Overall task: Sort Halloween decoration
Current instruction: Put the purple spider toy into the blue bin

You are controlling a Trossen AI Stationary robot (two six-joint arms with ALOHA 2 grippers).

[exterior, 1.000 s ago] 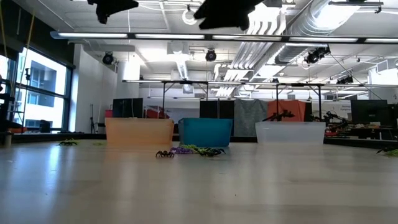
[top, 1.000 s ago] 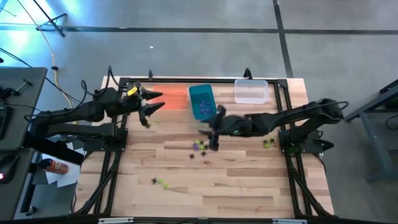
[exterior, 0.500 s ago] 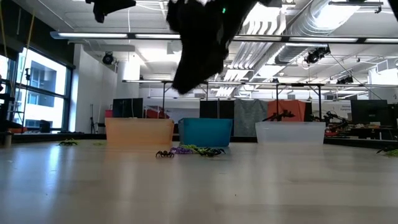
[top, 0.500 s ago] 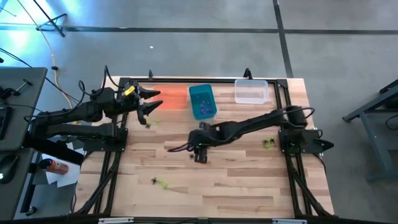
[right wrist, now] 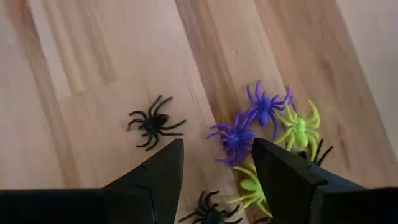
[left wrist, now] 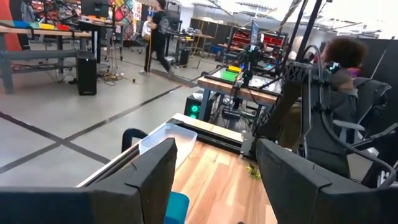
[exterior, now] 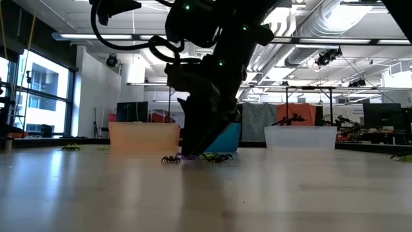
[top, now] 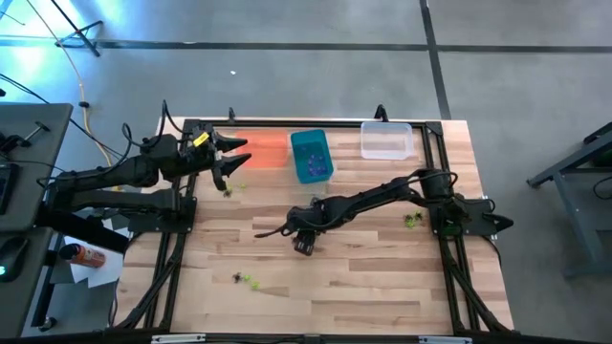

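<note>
Right end effector (right wrist: 214, 171) (open) now low over purple spider trinkets (right wrist: 249, 127).

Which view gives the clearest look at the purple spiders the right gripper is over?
The right wrist view: two purple spiders lie on the wood just beyond the open right gripper, legs distinct. In the high view the arm covers them. The low view shows only a purple sliver beside the gripper. The left wrist view misses them.

Three bins (top: 311, 155) along the table's (top: 382, 277) far edge, spiders (right wrist: 264, 134) mid-table just below the right gripper (right wrist: 214, 165)
</note>
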